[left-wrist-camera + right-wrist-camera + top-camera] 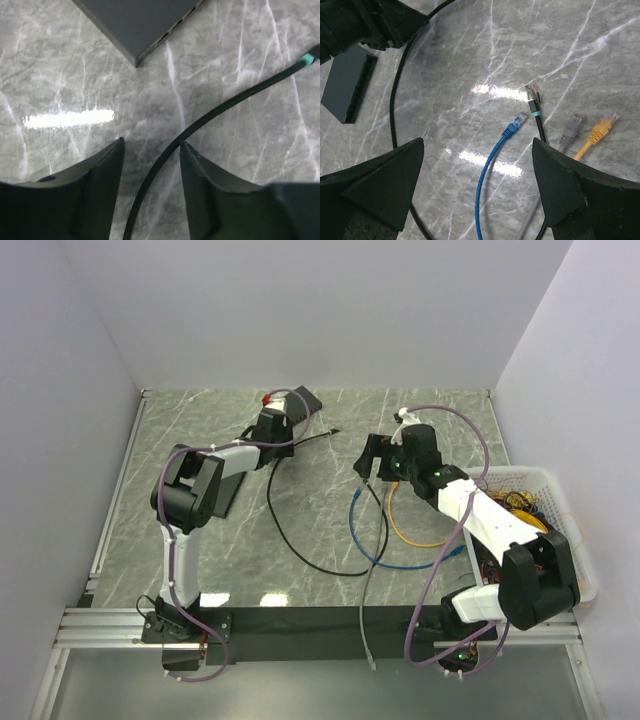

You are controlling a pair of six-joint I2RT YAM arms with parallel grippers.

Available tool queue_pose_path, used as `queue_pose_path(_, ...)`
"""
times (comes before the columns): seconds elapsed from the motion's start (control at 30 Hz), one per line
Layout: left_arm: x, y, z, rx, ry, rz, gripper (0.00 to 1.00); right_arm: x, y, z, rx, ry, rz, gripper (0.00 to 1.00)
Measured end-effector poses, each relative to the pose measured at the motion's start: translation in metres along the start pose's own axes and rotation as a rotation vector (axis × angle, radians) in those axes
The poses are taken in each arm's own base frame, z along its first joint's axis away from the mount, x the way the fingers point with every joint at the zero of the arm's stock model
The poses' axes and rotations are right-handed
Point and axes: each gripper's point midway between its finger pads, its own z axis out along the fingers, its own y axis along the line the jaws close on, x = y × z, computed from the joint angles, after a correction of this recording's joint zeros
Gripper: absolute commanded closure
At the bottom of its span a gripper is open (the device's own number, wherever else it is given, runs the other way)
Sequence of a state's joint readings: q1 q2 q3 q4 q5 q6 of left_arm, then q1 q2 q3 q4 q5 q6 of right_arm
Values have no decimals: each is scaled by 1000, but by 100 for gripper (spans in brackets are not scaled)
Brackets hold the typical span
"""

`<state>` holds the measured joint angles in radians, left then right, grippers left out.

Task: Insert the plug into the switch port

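The plug (611,119) is the clear tip of the black cable, lying on the table beside grey, orange-yellow and blue cable tips. The switch (347,90) is a dark-grey oblong box with its ports (362,85) along one long side; in the top view the switch (230,492) lies partly under the left arm. My right gripper (477,142) hangs wide open over the blue cable, the plug to its right, holding nothing. My left gripper (151,142) straddles the black cable (225,107), jaws apart, the cable close to the right finger (200,170).
A flat black slab (135,20) lies just ahead of the left gripper (283,440). Blue tip (520,120), black tip (532,92) and grey tip (575,120) lie together near the right gripper (375,465). A white basket (545,480) of cables stands at the right edge.
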<state>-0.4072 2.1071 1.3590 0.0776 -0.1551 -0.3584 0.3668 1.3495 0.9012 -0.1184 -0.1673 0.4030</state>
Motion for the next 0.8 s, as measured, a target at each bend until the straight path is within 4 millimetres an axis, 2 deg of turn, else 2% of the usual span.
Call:
queue_pose_path(0.17,4,0,-2,0,7,9,58,3,0,-2,-2,3,0,5)
queue_pose_path(0.37,16,-13,-9,5,8,45,58,4,1,-2,-12,8,1,5)
queue_pose_path(0.43,20,-21,-12,2,7,58,64,4,2,-3,-15,7,0,5)
queue_pose_path(0.47,24,-25,-14,-1,9,64,72,6,1,-4,-16,8,1,5)
queue_pose_path(0.53,29,-34,-16,0,12,67,78,10,0,-7,-17,11,4,5)
queue_pose_path(0.57,31,-38,-17,0,12,69,87,12,0,-9,-18,15,6,5)
queue_pose_path(0.67,36,-46,-21,3,16,57,100,15,2,-12,-31,20,14,5)
queue_pose_path(0.8,45,-54,-32,15,37,12,100,21,7,-13,-57,35,46,5)
